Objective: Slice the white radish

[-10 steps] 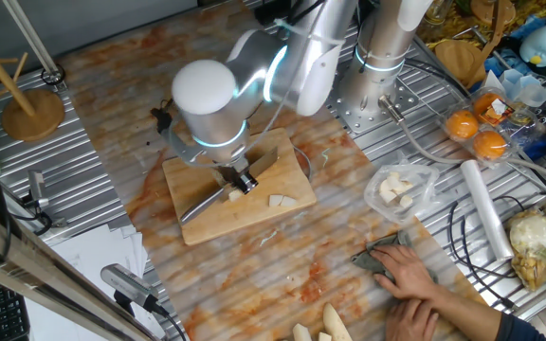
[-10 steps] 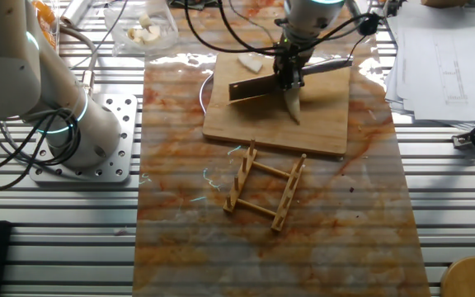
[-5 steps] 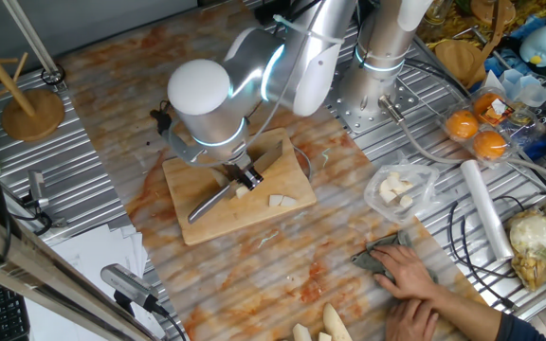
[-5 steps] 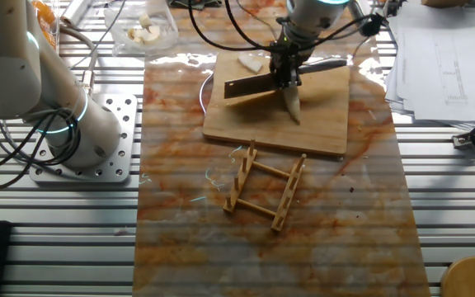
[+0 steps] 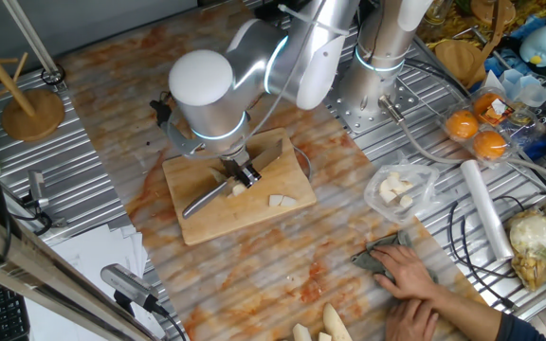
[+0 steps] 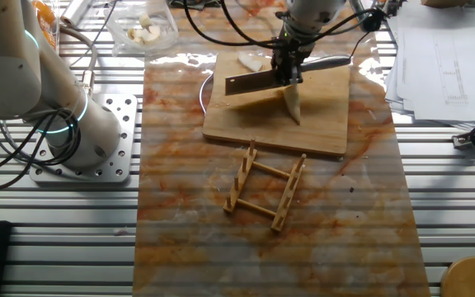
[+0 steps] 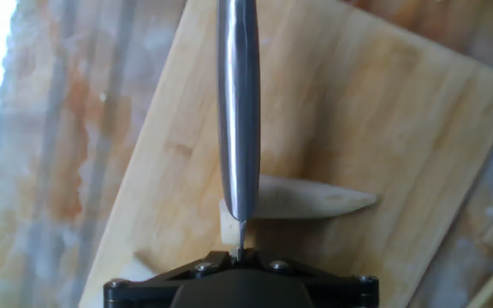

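the gripper [image 6: 288,73] is pinching a cleaver [image 6: 250,81] by its blade's spine, just ahead of the handle and, apparently, holding the blade over the blunt end of the white radish [image 6: 292,103], which is lying on the wooden cutting board [image 6: 320,124], with cut radish chunks [image 5: 281,200] nearby.

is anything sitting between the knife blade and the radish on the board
Nothing visible does. The gripper holds the knife directly over the white radish on the cutting board; the cut chunks lie off to the side.
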### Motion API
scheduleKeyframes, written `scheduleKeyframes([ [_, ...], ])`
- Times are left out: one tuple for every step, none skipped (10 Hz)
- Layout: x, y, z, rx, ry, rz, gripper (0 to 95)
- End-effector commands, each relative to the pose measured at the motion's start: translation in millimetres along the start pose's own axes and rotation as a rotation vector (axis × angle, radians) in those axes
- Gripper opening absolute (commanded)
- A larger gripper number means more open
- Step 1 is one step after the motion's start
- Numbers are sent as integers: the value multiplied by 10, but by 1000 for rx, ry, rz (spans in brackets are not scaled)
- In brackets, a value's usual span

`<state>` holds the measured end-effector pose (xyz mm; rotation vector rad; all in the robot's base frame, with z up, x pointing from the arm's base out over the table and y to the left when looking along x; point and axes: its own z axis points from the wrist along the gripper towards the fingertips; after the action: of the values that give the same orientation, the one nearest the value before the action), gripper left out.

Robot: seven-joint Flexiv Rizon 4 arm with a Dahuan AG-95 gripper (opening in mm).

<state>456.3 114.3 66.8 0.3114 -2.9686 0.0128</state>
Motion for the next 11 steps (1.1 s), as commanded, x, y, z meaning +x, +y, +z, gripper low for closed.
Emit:
scheduleKeyframes([
  [-99, -60, -85, -1, 0, -1, 0],
  [-149, -103, -121, -1, -3, -6, 0],
  [-173, -122, -127, -5, -4, -7, 0],
  [-192, -128, -102, -7, -5, -7, 0],
  [-196, -130, -88, -5, -3, -7, 0],
  [-196, -130, -85, -7, 0, -7, 0],
  [-196, -131, -79, -5, -1, -8, 0],
  [-200, -135, -50, -2, -2, -6, 0],
  [-199, -140, 0, 0, -6, -5, 0],
  [-181, -144, 63, 7, -7, -6, 0],
  [-116, -137, 134, 1, -3, 0, 0],
])
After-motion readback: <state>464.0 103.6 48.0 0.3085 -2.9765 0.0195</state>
